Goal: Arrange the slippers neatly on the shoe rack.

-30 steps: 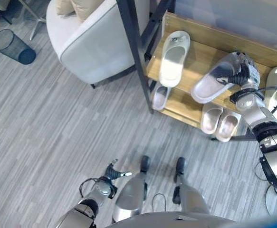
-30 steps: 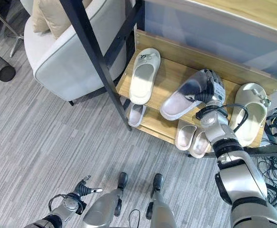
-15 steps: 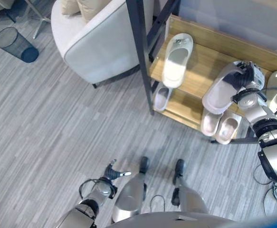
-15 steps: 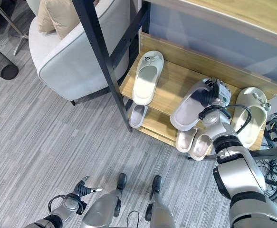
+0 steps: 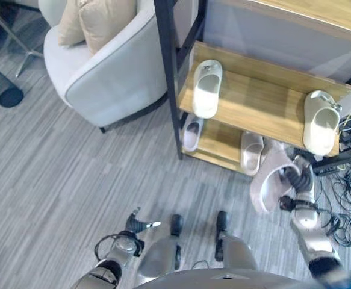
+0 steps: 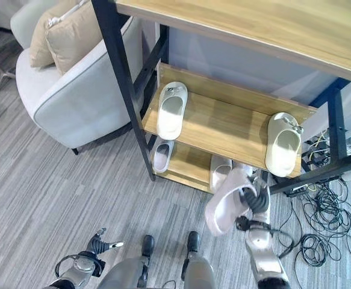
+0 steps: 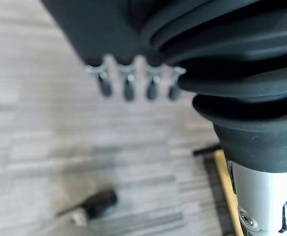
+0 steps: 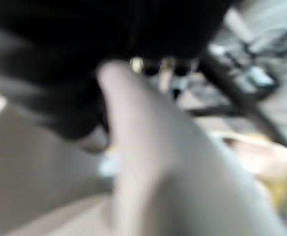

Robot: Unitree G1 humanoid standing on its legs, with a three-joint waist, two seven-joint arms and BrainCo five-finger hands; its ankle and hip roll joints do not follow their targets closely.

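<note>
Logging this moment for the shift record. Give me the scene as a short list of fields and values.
held slipper: pale pink slipper, off the rack, in front of the lower shelf
right hand: right hand, fingers curled round the pink slipper
left hand: left hand, low over the floor, fingers relaxed, holding nothing
upper shelf: shoe rack carries two cream slippers, one at each end
lower shelf: three pale slippers partly tucked under
beside rack: grey armchair with a beige cushion

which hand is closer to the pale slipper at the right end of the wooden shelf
Right. The right hand is just below and in front of that pale slipper, shut on a pale pink slipper. The left hand hangs low over the floor, far off.
</note>
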